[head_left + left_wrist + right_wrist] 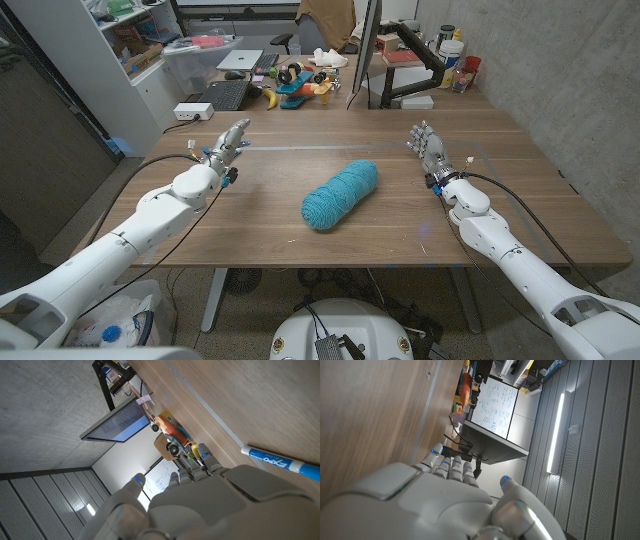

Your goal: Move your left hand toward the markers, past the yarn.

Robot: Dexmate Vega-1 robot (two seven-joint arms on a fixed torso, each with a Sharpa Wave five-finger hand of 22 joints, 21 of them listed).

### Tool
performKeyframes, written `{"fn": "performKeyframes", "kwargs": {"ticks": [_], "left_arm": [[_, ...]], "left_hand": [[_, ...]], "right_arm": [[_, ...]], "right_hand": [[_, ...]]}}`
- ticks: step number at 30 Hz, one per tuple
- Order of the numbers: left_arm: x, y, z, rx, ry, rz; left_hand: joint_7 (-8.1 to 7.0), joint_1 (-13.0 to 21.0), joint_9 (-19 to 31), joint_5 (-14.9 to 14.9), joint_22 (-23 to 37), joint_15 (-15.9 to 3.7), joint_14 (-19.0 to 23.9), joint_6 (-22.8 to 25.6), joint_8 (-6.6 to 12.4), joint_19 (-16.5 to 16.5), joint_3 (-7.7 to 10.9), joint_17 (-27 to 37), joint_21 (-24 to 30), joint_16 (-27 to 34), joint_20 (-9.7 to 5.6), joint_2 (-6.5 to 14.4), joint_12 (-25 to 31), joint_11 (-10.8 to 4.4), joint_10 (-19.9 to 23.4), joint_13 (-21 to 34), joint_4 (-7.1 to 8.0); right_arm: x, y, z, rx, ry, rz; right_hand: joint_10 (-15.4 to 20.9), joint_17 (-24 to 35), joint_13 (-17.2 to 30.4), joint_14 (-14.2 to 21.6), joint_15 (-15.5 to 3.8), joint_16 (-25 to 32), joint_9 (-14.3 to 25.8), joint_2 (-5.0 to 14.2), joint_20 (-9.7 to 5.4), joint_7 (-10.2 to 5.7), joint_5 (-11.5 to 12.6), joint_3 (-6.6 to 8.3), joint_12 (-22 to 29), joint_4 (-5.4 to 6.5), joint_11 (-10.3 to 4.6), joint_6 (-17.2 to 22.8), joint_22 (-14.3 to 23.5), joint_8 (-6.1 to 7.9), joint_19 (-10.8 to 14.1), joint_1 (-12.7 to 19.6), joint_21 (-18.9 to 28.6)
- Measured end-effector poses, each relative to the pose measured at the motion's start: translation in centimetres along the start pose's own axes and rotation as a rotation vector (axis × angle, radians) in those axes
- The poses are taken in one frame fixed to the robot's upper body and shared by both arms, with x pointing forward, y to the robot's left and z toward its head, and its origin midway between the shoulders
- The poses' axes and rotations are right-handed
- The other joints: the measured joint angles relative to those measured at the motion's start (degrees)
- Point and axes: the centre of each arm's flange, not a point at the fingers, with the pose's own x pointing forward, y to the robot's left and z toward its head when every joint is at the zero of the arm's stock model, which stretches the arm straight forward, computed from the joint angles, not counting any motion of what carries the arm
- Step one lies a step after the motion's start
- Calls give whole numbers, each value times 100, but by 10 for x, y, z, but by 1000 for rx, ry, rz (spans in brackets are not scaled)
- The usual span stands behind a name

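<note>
Head view shows our left robot hand spread and empty at the counter's far left and the soft, light teal yarn mid-counter; the left wrist view shows a slim, rigid, roll-prone marker beside that hand, best pinched mid-barrel.

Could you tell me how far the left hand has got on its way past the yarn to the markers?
Mostly done: the left hand, open and empty, is already beyond the teal yarn toward the table's far left. Its wrist view shows a blue marker on the wood just beside it. What is left is closing that gap.
</note>
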Motion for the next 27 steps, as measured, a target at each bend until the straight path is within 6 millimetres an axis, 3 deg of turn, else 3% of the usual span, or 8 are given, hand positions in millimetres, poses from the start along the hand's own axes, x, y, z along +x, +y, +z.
{"fn": "performKeyframes", "kwargs": {"ticks": [6,11,18,19,27], "left_arm": [[-3,7,-1,89,53,59],[-8,4,16,185,62,87],[-12,17,0,282,168,170],[-13,8,24,314,124,153],[-15,13,27,398,165,203]], "left_hand": [[-24,0,0,-12,0,0,0,-20,-21,0,0,0,0,-33,0,0,-22,0,0,0,0],[-76,0,0,-26,0,0,0,-9,-30,0,24,0,-40,-34,0,0,-22,0,0,0,23],[-124,0,0,-26,0,0,0,-1,-65,0,24,0,-80,-79,0,0,-48,1,0,0,23],[-124,0,0,-26,0,0,0,-1,-65,0,24,0,-83,-79,0,0,-48,1,0,0,23],[-123,0,0,-26,30,0,0,0,-65,-42,47,-1,-105,-79,42,0,-19,-12,14,0,0]], "right_arm": [[0,0,0,-1,0,0],[0,0,-1,-3,1,1],[1,1,-2,-3,3,2],[1,2,-1,-7,0,4],[2,3,-1,-11,-3,8]], "right_hand": [[0,0,0,0,0,0,0,0,0,0,0,0,0,0,0,0,0,0,0,0,-44],[0,0,0,0,0,0,0,0,0,0,0,0,0,0,0,0,0,0,0,0,-44],[0,0,0,0,0,0,0,0,0,0,0,0,0,0,0,0,0,0,0,0,-44],[0,0,0,0,0,0,0,0,0,0,0,0,0,0,0,0,0,0,0,0,-44],[0,-1,0,0,0,0,0,0,0,0,0,0,0,0,0,0,0,0,0,0,-82]]}}
